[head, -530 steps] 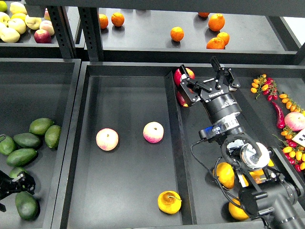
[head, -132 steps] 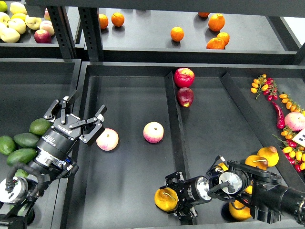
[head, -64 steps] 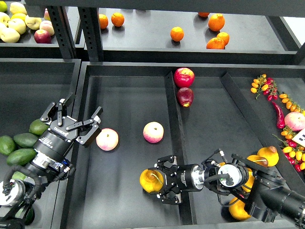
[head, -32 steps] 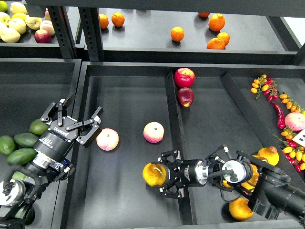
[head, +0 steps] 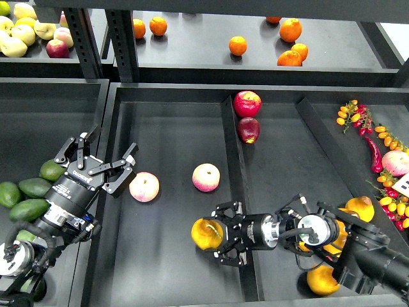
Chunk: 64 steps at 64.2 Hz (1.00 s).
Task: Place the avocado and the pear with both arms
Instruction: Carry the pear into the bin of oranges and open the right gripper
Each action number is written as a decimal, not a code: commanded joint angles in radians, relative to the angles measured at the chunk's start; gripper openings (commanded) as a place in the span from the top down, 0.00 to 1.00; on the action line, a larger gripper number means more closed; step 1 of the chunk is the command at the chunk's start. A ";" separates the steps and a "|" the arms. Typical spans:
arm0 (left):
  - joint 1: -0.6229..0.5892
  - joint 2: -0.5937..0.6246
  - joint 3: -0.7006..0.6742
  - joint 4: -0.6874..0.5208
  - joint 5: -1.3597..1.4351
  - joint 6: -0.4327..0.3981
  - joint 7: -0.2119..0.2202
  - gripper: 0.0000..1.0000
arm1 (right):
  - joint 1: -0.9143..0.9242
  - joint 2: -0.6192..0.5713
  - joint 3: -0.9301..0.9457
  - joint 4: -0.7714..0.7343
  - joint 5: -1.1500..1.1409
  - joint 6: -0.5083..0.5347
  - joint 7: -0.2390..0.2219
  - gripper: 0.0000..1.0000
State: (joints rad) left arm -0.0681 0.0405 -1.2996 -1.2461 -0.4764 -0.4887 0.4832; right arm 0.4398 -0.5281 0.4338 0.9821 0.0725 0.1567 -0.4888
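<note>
My right gripper [head: 216, 234] reaches left over the divider into the middle bin and is shut on the golden-yellow pear [head: 204, 234], holding it near the bin's front right. My left gripper [head: 101, 160] is open and empty over the wall between the left and middle bins, just left of a peach [head: 144, 187]. The dark green avocado [head: 38, 288] lies at the front of the left bin, mostly hidden under my left arm.
Several lighter and darker avocados [head: 29, 208] lie in the left bin. A second peach [head: 206, 177] sits mid-bin. Red apples [head: 247, 103] and yellow pears [head: 360, 208] are in the right bin. Oranges [head: 237, 45] are on the shelf behind.
My right gripper closed on the pear at the bin's front, carried it left, then up and slightly right. It is still moving. My left gripper stays open.
</note>
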 commanded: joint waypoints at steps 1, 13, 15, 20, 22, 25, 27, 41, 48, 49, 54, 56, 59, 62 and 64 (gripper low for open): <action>0.002 -0.002 0.005 0.013 0.001 0.000 0.000 0.01 | -0.003 0.000 0.000 -0.011 -0.014 0.000 0.000 0.62; -0.006 -0.008 0.034 0.054 0.002 0.000 0.002 0.01 | -0.003 0.003 0.000 -0.019 -0.025 -0.002 0.000 0.60; -0.007 -0.008 0.036 0.060 0.002 0.000 0.002 0.01 | -0.003 0.003 0.000 -0.022 -0.025 -0.002 0.000 0.60; -0.007 -0.008 0.037 0.065 0.005 0.000 0.002 0.01 | -0.003 0.005 0.000 -0.029 -0.027 -0.002 0.000 0.59; -0.007 -0.007 0.037 0.066 0.005 0.000 0.002 0.01 | -0.003 0.005 0.002 -0.033 -0.028 -0.002 0.000 0.58; -0.006 -0.007 0.039 0.066 0.005 0.000 0.002 0.01 | -0.003 0.005 0.002 -0.037 -0.034 -0.002 0.000 0.56; -0.006 -0.007 0.040 0.066 0.005 0.000 0.002 0.01 | -0.003 0.005 0.002 -0.039 -0.042 -0.002 0.000 0.54; -0.001 -0.007 0.040 0.054 0.005 0.000 0.002 0.01 | -0.001 0.008 0.003 -0.049 -0.060 -0.005 0.000 0.45; 0.001 -0.007 0.040 0.053 0.007 0.000 0.002 0.01 | -0.001 0.008 0.005 -0.046 -0.060 -0.005 0.000 0.43; 0.001 -0.007 0.040 0.053 0.007 0.000 0.002 0.01 | 0.000 0.008 0.005 -0.046 -0.060 -0.005 0.000 0.43; 0.002 -0.007 0.040 0.051 0.013 0.000 0.002 0.01 | 0.000 0.008 0.008 -0.043 -0.060 -0.006 0.000 0.42; 0.002 -0.007 0.040 0.050 0.016 0.000 0.002 0.01 | 0.000 0.008 0.014 -0.042 -0.060 -0.006 0.000 0.40; 0.004 -0.007 0.040 0.048 0.021 0.000 0.002 0.01 | -0.001 0.008 0.022 -0.040 -0.060 -0.006 0.000 0.39; 0.005 -0.007 0.040 0.048 0.021 0.000 0.002 0.01 | -0.001 0.008 0.025 -0.039 -0.060 -0.006 0.000 0.38; 0.007 -0.007 0.040 0.047 0.021 0.000 0.002 0.01 | -0.001 0.008 0.025 -0.037 -0.059 -0.006 0.000 0.37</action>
State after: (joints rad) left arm -0.0653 0.0338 -1.2593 -1.1965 -0.4590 -0.4887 0.4848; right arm 0.4400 -0.5200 0.4510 0.9409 0.0122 0.1505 -0.4887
